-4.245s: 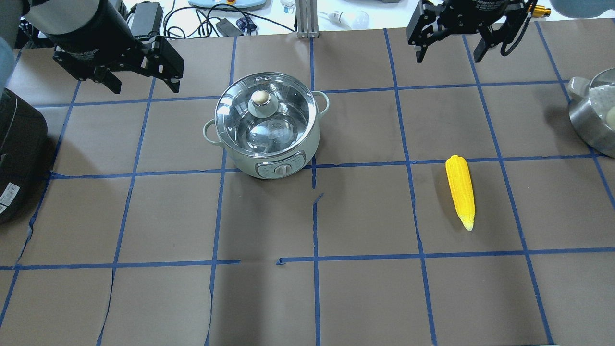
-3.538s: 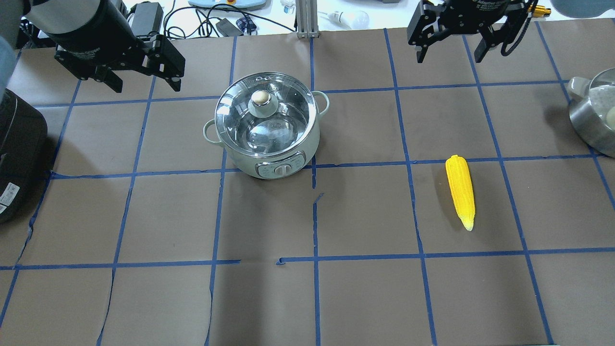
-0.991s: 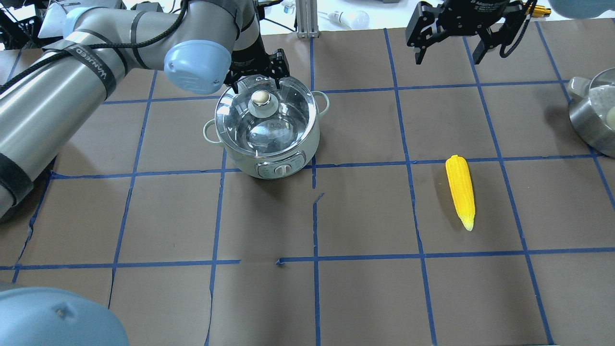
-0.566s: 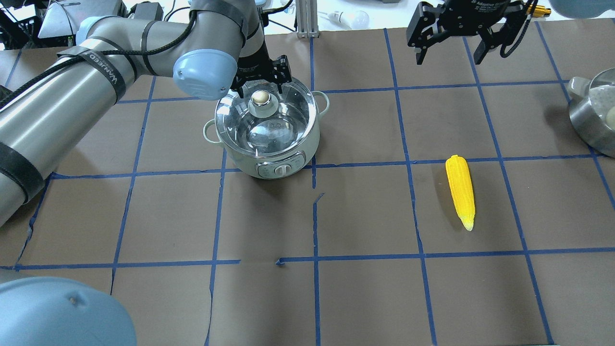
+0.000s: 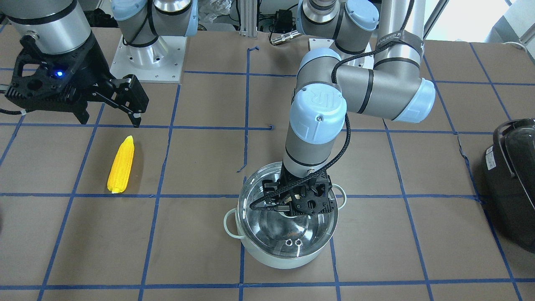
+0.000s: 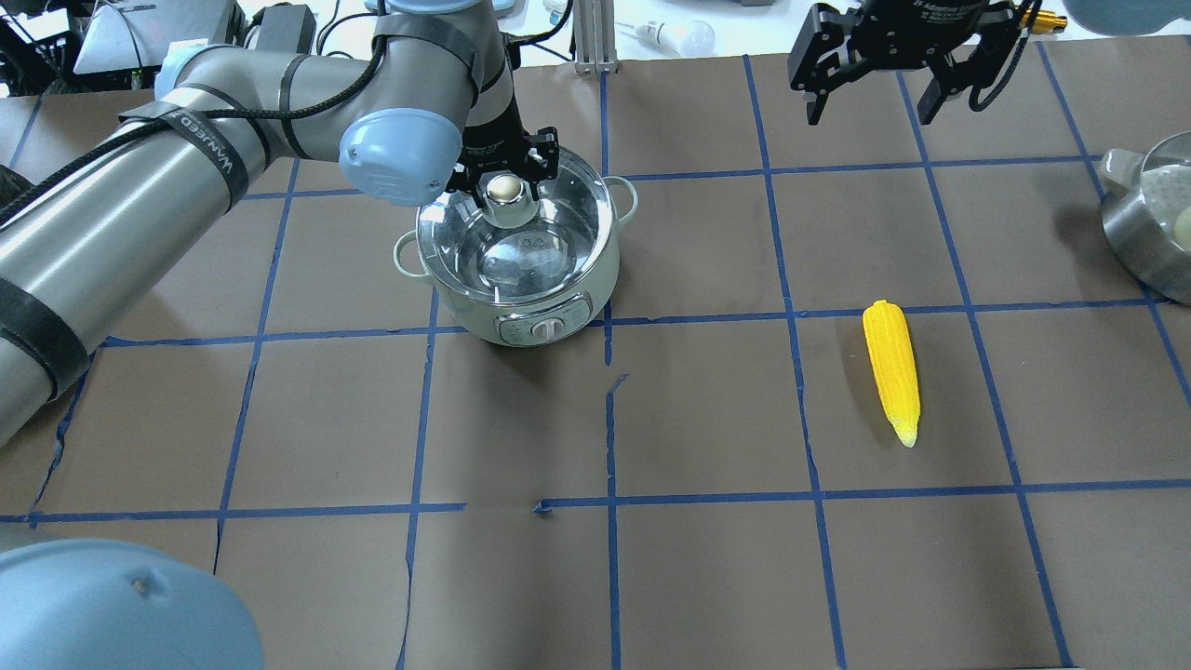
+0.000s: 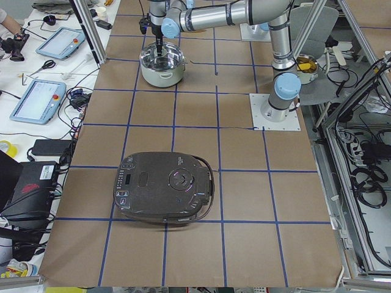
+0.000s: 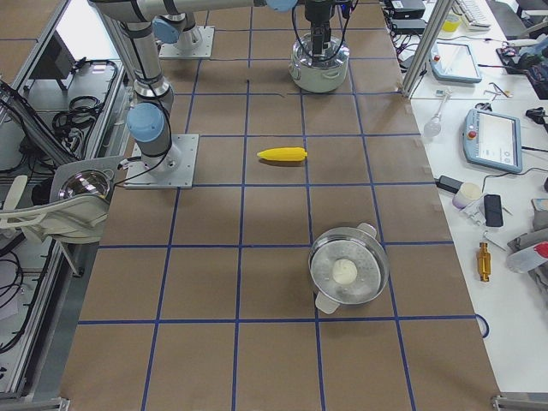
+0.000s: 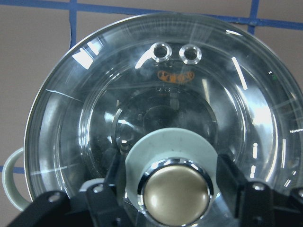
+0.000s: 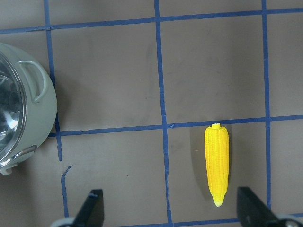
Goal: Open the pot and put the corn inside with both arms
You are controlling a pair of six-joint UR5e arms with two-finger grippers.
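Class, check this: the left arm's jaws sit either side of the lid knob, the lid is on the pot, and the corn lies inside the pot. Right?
Not quite. The corn lies on the table, well apart from the pot, as the overhead view shows. The rest holds: the jaws sit either side of the knob, and the lid is on.

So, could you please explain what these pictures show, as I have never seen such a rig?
Two robot arms stand at a brown table. Four pictures come from fixed cameras around it; the two close-ups from cameras on the wrists. On the table are a mint-green pot with its glass lid on, a yellow corn cob, a black appliance and a steel pot. The left gripper straddles the lid's knob, apparently not yet closed. The right gripper hangs open, high over the corn. Nothing is held.
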